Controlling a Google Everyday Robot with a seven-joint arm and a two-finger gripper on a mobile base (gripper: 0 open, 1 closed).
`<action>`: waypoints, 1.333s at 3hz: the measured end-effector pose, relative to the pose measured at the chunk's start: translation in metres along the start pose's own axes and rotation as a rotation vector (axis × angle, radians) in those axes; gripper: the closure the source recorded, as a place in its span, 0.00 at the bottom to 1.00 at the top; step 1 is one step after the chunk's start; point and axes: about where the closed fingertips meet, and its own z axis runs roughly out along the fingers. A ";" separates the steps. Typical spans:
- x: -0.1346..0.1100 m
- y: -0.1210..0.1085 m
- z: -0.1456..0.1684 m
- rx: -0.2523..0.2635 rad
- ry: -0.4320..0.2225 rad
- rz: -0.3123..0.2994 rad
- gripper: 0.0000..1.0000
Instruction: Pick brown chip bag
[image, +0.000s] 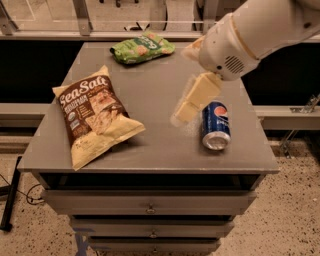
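Camera view: the tool (184, 84) is held over the counter (150, 150), right of centre, just beside the Pepsi can (216, 126), its jaws seemingly spread and nothing gripped. The brown chip bag (95, 120) is seen lying flat at the left, well apart. A leftward reach is called for; a raised crinkly edge should be pinched, and the can left unclipped.
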 end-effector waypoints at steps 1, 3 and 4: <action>-0.031 0.003 0.048 -0.047 -0.097 -0.021 0.00; -0.067 0.021 0.131 -0.128 -0.197 -0.027 0.00; -0.072 0.027 0.161 -0.153 -0.208 -0.022 0.00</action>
